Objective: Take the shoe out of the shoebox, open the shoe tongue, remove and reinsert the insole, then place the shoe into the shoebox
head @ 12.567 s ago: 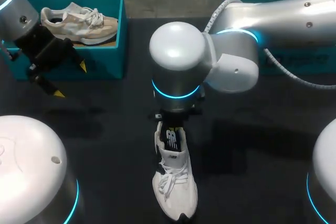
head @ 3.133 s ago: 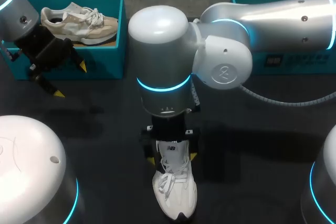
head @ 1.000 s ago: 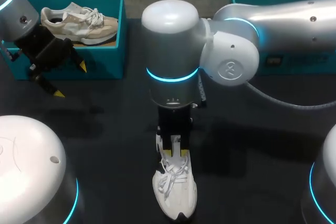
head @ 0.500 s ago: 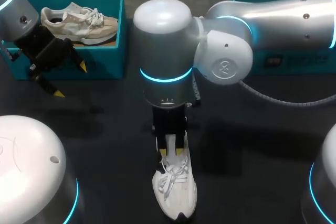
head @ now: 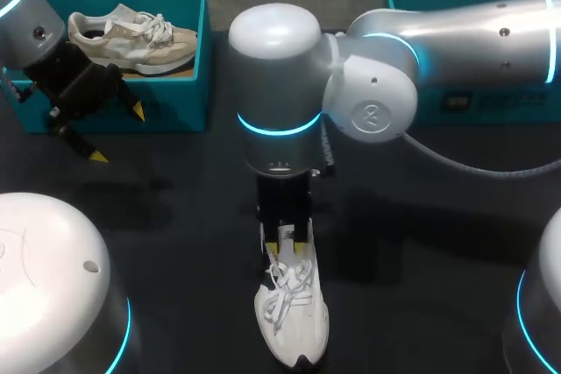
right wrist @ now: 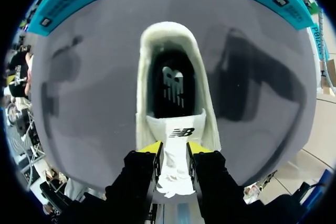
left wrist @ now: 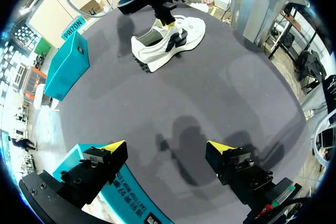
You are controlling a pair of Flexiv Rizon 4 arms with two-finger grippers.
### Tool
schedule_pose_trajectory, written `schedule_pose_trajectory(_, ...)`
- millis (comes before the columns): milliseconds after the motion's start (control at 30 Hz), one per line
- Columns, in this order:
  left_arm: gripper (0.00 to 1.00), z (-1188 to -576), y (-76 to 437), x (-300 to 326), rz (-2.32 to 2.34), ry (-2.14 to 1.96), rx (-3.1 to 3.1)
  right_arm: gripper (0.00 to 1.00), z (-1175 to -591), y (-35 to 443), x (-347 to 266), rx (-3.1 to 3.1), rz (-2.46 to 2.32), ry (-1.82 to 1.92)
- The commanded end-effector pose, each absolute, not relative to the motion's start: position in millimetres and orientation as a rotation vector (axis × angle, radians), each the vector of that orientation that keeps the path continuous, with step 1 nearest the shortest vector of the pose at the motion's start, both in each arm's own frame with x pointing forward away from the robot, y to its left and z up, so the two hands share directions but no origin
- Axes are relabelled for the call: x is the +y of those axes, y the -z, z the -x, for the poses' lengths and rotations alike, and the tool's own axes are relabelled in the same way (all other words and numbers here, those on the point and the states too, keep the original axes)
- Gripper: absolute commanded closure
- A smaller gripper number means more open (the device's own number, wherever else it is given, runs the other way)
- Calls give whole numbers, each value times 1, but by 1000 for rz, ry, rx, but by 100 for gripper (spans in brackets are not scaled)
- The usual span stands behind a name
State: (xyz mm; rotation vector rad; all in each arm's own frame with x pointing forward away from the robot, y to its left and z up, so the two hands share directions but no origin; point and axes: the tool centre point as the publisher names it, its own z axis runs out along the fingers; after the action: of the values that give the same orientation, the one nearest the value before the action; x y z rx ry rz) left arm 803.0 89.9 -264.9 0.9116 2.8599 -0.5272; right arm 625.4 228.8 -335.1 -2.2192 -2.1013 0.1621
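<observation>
Black insole (right wrist: 170, 85): right wrist view only

Setting: robotics lab, bench-top manipulation cell. Evidence: two silver multi-joint arms, left arm (head: 31, 19) and right arm (head: 456, 32), each with lit cyan joint rings, over a dark matte worktop (head: 175, 216). Test props only: teal shoebox (head: 166, 102) at the far-left edge, second teal shoebox (head: 491, 102) at the far-right edge, white shoe (head: 294, 321) by the front edge.
</observation>
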Motion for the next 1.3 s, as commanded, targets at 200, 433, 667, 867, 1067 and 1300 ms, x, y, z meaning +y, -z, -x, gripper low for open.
schedule_pose_trajectory(200,0,-803,264,90,-913,523,2864,67,-621,316,231,-1757,2578,-86)
schedule_pose_trajectory(433,0,-803,264,90,-913,523,2864,59,-634,292,226,-2010,2443,-17)
schedule_pose_trajectory(667,0,-803,264,90,-913,523,2864,0,-651,277,221,-2474,2058,64)
schedule_pose_trajectory(867,0,-803,264,90,-913,523,2864,0,-663,266,214,-2670,1636,231)
schedule_pose_trajectory(1067,0,-803,264,90,-913,523,2864,0,-668,264,213,-2795,1105,300)
schedule_pose_trajectory(1300,0,-803,264,90,-913,523,2864,0,-668,264,213,-2795,1105,300)
